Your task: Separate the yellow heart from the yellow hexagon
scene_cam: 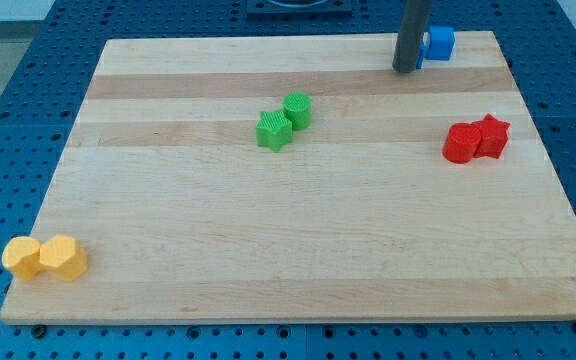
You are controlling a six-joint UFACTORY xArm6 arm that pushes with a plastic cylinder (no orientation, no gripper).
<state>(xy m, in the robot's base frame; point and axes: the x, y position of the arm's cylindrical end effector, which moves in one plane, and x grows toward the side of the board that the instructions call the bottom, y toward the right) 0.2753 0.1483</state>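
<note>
A: so where's this at? my tip (405,69) sits up at the wooden table's (268,230) top edge, right beside the blue block (439,42). No gripper on this rig, just a rod.

B: not started, I'd say. The yellow plastic heart (21,257) and yellow plastic hexagon (64,257) touch in the bottom-left corner. Next you'd cross the whole table and wedge between them.

We see a green star (273,131) touching a green cylinder (297,109) mid-board (298,230), two touching red blocks (475,139) right, a blue cube (438,43) at top.
</note>
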